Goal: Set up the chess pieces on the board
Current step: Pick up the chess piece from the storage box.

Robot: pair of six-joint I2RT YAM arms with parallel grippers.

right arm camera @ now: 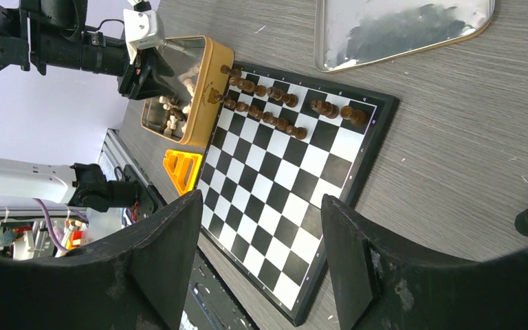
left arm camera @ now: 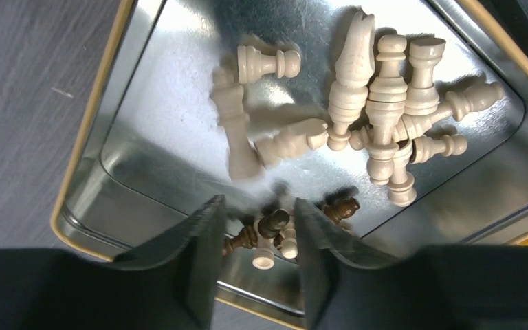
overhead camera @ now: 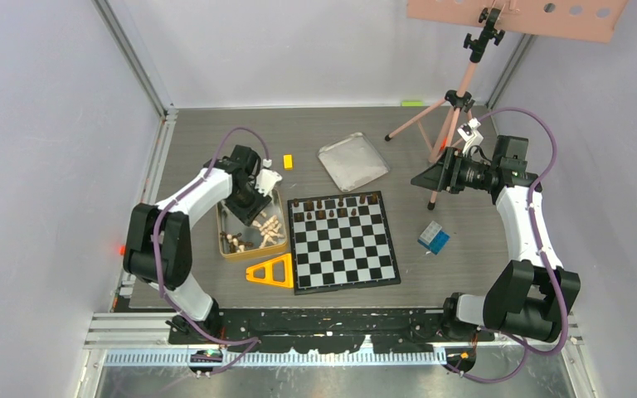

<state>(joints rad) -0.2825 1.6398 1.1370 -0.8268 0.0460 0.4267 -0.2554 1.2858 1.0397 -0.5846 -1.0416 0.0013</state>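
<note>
Many pale chess pieces lie heaped in the gold tin, just left of the board.
Dark chess pieces stand along the board's two far rows. A few more lie in the tin under the left gripper, fingers parted and empty. The right gripper hangs wide open, holding nothing.

Board: black and white checks, thin black border.
Dark pieces: dark brown.
Pale pieces: beige.
Tin: gold rim, shiny silver inside.
Lid: silver.
Block: yellow.
Triangle: orange.
Cube: blue.
Tripod: pale pink legs, black clamps.
Bench: grey wood grain.
Left arm: white links, black joints, purple cable.
Right arm: same colours.
Left end effector: black.
Right end effector: black.
</note>
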